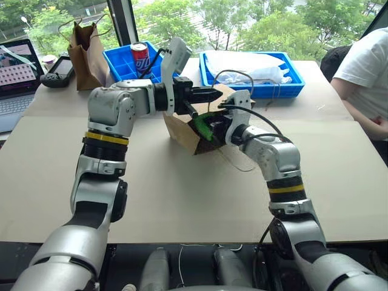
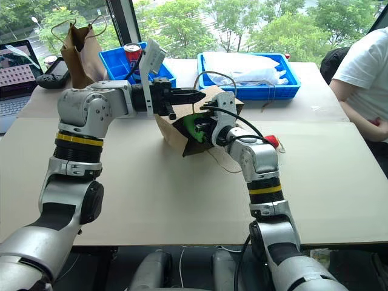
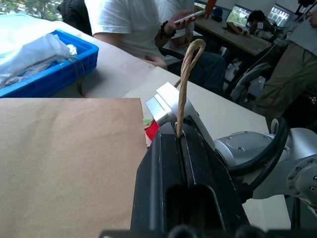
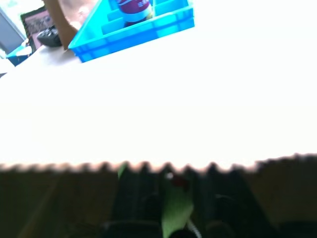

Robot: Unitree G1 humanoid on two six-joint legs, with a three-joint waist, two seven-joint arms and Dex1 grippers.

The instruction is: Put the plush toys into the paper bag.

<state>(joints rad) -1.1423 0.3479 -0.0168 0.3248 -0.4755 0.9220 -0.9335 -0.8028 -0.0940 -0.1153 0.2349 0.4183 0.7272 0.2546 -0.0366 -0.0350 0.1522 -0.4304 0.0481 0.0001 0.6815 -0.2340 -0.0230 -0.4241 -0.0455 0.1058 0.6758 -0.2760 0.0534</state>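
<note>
The left pincer (image 3: 184, 144) pinches the bag's (image 2: 173, 134) handle (image 3: 185, 74), while the right pincer (image 1: 205, 128), its state unclear, reaches inside with the green toy (image 1: 203, 127).

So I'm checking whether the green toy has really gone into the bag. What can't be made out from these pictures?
- Green toy: a strip shows at the paper bag mouth; the right gripper covers the rest.
- Right gripper's grip: dark and washed out in the right wrist view.
- Bag's inside: hidden by its own wall.
- Red toy: mostly behind the right arm.
- Left gripper: shut on the bag handle.
</note>
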